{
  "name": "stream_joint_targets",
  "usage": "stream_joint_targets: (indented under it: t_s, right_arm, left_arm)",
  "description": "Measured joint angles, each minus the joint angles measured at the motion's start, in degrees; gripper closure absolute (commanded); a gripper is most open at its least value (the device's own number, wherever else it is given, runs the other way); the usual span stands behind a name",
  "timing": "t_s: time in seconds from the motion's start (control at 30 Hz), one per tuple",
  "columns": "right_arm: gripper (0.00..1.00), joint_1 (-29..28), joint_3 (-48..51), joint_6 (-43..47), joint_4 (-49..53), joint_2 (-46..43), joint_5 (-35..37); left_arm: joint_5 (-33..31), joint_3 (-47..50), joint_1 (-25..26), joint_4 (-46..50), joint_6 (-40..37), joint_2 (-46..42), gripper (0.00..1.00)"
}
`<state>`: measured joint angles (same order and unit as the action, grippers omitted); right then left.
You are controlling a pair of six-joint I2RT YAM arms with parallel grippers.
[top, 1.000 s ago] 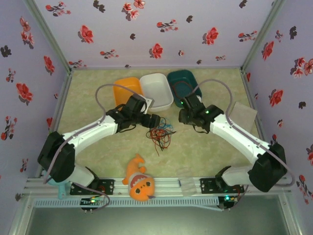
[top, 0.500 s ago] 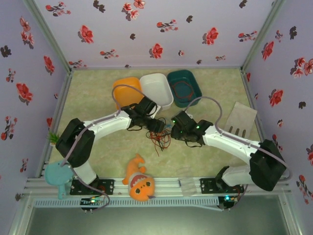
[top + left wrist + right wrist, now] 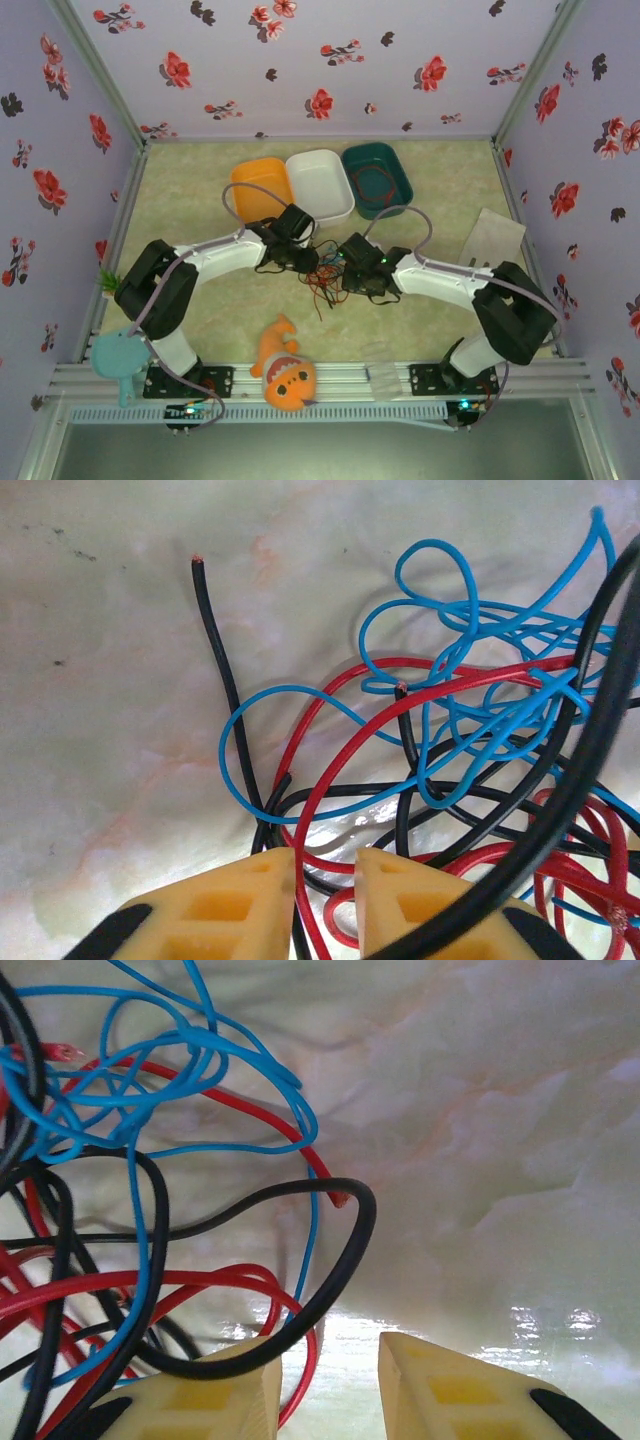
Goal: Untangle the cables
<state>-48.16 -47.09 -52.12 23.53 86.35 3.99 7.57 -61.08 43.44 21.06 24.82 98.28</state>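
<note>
The cables [image 3: 323, 288] lie in one tangle of red, black and light blue strands in the middle of the table. My left gripper [image 3: 309, 262] is down at the tangle's left side and my right gripper [image 3: 346, 274] at its right side. In the left wrist view the left gripper [image 3: 323, 856] is open by a narrow gap. A red strand [image 3: 338, 742] and a black strand [image 3: 214, 650] run between its fingers, and blue loops [image 3: 432, 562] lie beyond. The right gripper [image 3: 330, 1342] is open wider. A black loop [image 3: 360, 1232] drapes over its left finger, with a red loop [image 3: 200, 1280] just inside.
Orange [image 3: 258, 182], white [image 3: 322, 184] and teal [image 3: 392, 180] bins stand in a row behind the tangle. An orange fish toy [image 3: 285, 372] lies near the front rail. A grey sheet [image 3: 492, 240] lies at the right. Flowered walls enclose the table.
Both arms have swung inward and come down onto the tangle. The left jaws have narrowed a lot around the strands. The right jaws have narrowed slightly.
</note>
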Motion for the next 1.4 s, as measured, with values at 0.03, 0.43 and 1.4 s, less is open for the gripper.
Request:
stream_joint_targets:
  t_s: [0.03, 0.43, 1.4]
  right_arm:
    - [0.72, 0.0, -0.1, 0.0, -0.3, 0.6, -0.1]
    - [0.74, 0.0, -2.4, 0.7, -2.7, 6.4, -0.8]
    - [1.00, -0.2, -3.5, 5.2, 9.8, 0.4, 7.1]
  left_arm:
    - [0.0, 0.1, 0.0, 0.0, 0.2, 0.0, 0.80]
    - [0.0, 0.3, 0.0, -0.9, 0.6, 0.0, 0.81]
    - [-0.9, 1.6, -0.3, -0.8, 2.3, -1.0, 1.00]
